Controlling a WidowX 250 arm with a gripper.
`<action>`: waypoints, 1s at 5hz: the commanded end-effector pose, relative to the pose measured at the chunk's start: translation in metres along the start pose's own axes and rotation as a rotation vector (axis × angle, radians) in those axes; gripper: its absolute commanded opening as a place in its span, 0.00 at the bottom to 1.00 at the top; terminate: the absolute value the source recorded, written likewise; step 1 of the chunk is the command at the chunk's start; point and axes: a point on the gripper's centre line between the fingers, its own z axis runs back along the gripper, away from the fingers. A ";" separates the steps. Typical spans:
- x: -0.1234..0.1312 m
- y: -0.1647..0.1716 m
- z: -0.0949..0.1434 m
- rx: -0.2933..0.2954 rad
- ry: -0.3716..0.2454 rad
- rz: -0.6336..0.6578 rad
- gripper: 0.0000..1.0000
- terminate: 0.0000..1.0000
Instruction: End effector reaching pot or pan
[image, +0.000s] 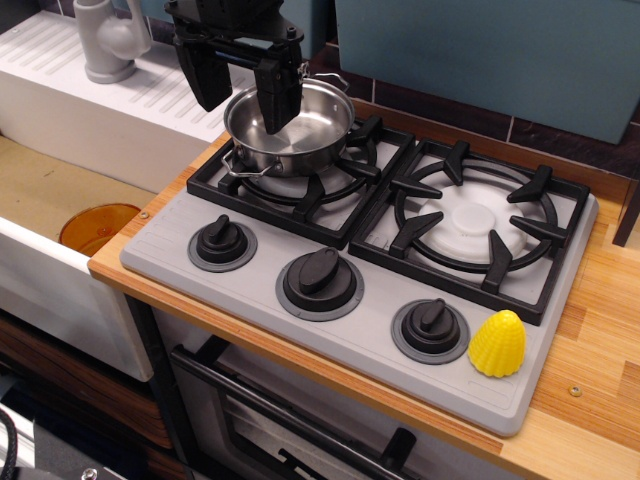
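Note:
The small shiny steel pot (292, 128) sits on the left rear burner of the toy stove, with wire loop handles at its front left and back right. My black gripper (241, 90) hangs over it from above. Its jaws are open. One finger (278, 92) is inside the pot over the near wall area, the other finger (204, 74) is outside, to the left of the pot's rim. The pot's left rim lies between the two fingers. Nothing is held.
The grey stove top (370, 320) has black grates, a bare right burner (470, 215) and three black knobs (320, 280). A yellow corn-shaped toy (497, 343) stands at the front right. An orange bowl (97, 226) lies in the sink at left. A grey faucet (108, 38) stands behind.

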 end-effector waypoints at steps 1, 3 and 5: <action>0.000 0.000 0.000 0.000 0.000 0.000 1.00 0.00; 0.031 -0.028 0.007 0.015 0.011 0.061 1.00 0.00; 0.051 -0.068 0.013 -0.002 0.028 0.157 1.00 0.00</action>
